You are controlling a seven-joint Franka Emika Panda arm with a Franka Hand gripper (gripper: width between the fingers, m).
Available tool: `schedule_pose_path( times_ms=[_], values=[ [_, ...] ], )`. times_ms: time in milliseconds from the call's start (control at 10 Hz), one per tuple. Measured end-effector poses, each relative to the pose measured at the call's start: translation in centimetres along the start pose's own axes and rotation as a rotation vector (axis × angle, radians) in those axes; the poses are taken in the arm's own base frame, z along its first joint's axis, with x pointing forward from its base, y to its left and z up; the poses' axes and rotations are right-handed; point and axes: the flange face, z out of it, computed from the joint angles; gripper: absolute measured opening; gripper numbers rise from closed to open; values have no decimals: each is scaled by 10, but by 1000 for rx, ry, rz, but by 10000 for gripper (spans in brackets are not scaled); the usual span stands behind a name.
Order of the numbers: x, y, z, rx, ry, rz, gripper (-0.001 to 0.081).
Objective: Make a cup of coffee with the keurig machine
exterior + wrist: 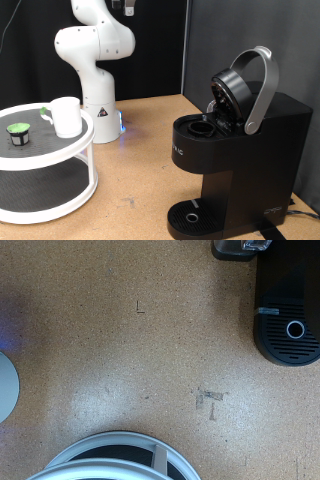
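The black keurig machine (235, 155) stands at the exterior view's right with its silver-grey lid handle (262, 85) raised and the pod chamber open. Its round drip tray (190, 217) is bare. The machine's base also shows in the wrist view (288, 315). The white cup (66, 116) stands on the top shelf of a white round rack (45, 155) at the left, next to a small dark pod with a green top (18, 132). The white arm (95, 55) rises out of the frame at the top. The gripper's fingertips show at the top edge of the exterior view.
The rack's rim shows in the wrist view (110, 455). A brown wooden table (140, 180) carries everything. The arm's base (100, 120) with a blue light stands behind the rack. A dark curtain hangs at the back.
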Motion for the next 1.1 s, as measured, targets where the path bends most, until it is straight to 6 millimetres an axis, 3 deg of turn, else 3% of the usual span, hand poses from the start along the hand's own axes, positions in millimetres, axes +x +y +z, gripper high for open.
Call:
schedule_pose_path(
  times_ms=[300,900,1100],
  values=[
    [-9,8,-3,2,26,13,803],
    [-92,46,-14,23,20,7,803],
    [-99,49,-15,25,32,6,803]
  ],
)
